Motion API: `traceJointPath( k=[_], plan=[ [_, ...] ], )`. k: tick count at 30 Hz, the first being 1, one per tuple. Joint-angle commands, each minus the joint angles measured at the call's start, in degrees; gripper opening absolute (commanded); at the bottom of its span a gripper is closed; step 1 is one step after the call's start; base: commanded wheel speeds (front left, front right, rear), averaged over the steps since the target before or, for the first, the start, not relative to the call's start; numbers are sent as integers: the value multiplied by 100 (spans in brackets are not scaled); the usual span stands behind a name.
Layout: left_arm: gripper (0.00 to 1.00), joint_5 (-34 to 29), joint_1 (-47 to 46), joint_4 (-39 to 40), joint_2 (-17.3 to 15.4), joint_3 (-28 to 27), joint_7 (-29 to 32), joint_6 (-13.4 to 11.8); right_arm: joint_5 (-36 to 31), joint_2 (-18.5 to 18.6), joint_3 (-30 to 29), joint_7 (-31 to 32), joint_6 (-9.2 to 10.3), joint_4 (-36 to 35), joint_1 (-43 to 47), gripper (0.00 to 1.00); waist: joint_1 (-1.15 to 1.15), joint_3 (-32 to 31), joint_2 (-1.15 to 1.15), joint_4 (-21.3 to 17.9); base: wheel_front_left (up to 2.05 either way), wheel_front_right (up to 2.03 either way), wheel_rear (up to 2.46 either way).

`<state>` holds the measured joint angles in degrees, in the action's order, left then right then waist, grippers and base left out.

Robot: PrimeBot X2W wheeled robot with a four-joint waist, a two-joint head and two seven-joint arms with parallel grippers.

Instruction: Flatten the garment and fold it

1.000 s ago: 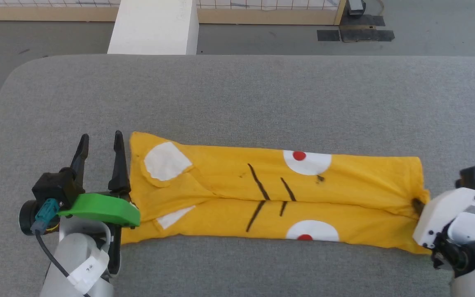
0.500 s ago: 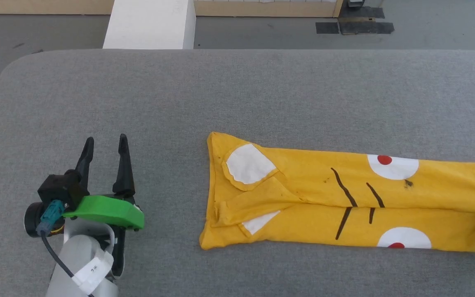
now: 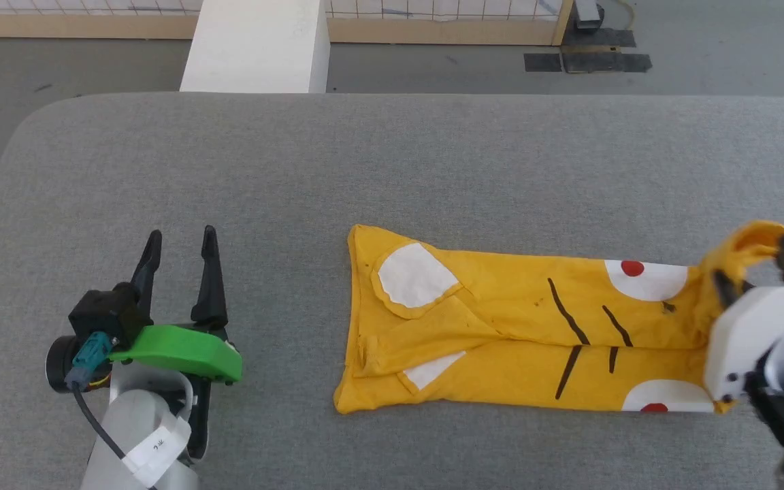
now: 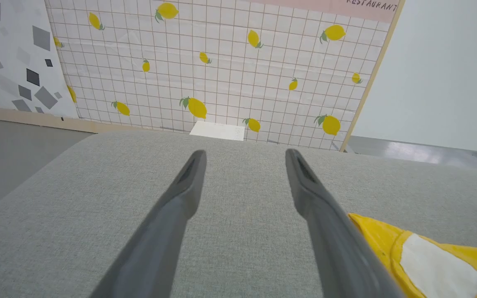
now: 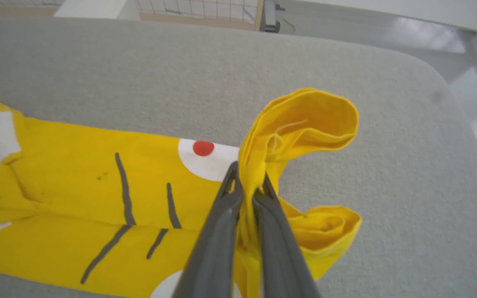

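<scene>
The garment (image 3: pixel 501 320) is a yellow cloth with white ovals, red dots and black lines. It lies as a long folded strip across the near right half of the grey table (image 3: pixel 392 170). My right gripper (image 3: pixel 729 286) is shut on its right end and holds that end bunched and raised off the table. In the right wrist view the fingers (image 5: pixel 246 178) pinch a curled yellow fold of the garment (image 5: pixel 77 178). My left gripper (image 3: pixel 182 235) hangs open and empty above the table, well left of the cloth. A corner of the garment (image 4: pixel 429 256) shows at the lower right of the left wrist view.
A white block (image 3: pixel 256 44) stands on the floor beyond the table's far edge, and dark mats (image 3: pixel 589 60) lie further right. A lemon-patterned panel (image 4: pixel 222 62) rises behind. The table's rounded left corner (image 3: pixel 31 122) is near my left arm.
The garment has slid right, away from my left gripper, which used to stand at its left edge. The right gripper has lifted the cloth's right end. The head view shifted briefly.
</scene>
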<state>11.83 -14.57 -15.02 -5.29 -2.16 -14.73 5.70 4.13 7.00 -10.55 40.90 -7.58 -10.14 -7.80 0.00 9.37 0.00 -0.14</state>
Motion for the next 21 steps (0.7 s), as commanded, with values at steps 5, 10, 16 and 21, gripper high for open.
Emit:
traceJointPath(
  k=[5, 10, 16, 21],
  plan=[
    [100, -78, -71, 18, 66, -8, -27, 54, 149, 72, 1153, 774, 9, -915, -35, 0, 0, 54, 0, 90, 0, 0, 0],
    [100, -83, -158, 27, 104, 9, -27, 73, 168, -47, 2161, 825, 9, -652, -582, 0, 0, 158, 0, 206, 0, 0, 0],
    [100, -87, -296, 21, 144, 31, -27, 95, 337, -297, 3054, 422, 9, 388, -1349, 0, 0, 321, 0, 392, 0, 0, 0],
    [100, -105, -341, 64, 175, 49, -27, 107, 534, -398, 3462, -26, 9, 1346, -1860, 0, 0, 459, 0, 521, 0, 0, 0]
  ],
)
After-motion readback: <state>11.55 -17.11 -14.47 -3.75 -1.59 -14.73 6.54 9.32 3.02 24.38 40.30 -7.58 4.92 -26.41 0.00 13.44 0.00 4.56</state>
